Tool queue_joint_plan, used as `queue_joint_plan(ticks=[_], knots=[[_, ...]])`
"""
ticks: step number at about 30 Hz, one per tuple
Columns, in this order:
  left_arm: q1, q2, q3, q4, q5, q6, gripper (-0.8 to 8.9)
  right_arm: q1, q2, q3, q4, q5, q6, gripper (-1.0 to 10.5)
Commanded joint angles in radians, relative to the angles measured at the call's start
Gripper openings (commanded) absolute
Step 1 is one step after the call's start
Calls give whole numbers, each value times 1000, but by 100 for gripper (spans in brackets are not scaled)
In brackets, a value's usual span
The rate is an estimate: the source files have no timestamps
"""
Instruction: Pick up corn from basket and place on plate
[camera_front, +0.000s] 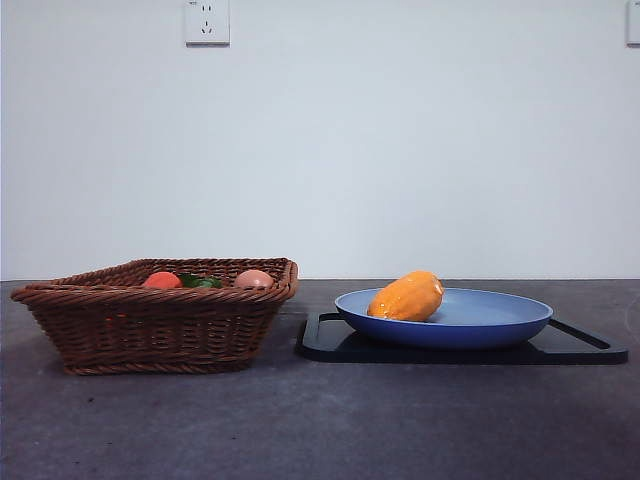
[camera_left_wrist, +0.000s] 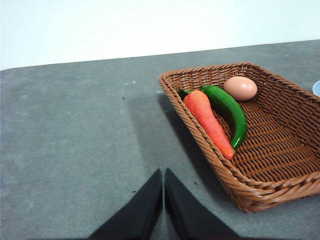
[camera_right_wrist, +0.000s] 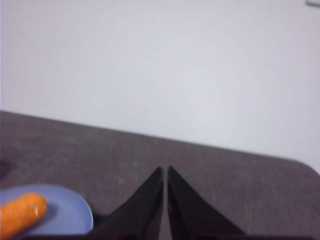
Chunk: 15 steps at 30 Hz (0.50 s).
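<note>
The orange-yellow corn (camera_front: 407, 297) lies on its side on the light blue plate (camera_front: 500, 318), toward the plate's left half. In the right wrist view the corn (camera_right_wrist: 20, 214) shows on the plate (camera_right_wrist: 70, 215) beside my right gripper (camera_right_wrist: 165, 172), which is shut and holds nothing. The brown wicker basket (camera_front: 150, 320) stands at the left of the table. My left gripper (camera_left_wrist: 163, 175) is shut and empty over bare table, just off the basket (camera_left_wrist: 280, 190). Neither arm shows in the front view.
The plate rests on a flat black tray (camera_front: 590, 348). Inside the basket lie an orange carrot (camera_left_wrist: 207, 120), a green pepper (camera_left_wrist: 231, 111) and a pale egg (camera_left_wrist: 240, 88). A white wall with a socket (camera_front: 207, 22) stands behind the table.
</note>
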Motion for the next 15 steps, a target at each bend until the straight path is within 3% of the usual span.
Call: queue_joint_plan(ticks=[1,6,15], knots=[[2,1,-27,4,2,-5,8,2,-51,-58,13,9,14,2],[2,1,-27,4,2,-5,8,26,-127,-142,10,12,14,2],[2,1,-27,4,2,-5,8,113,-240,-255,6,90,18,2]])
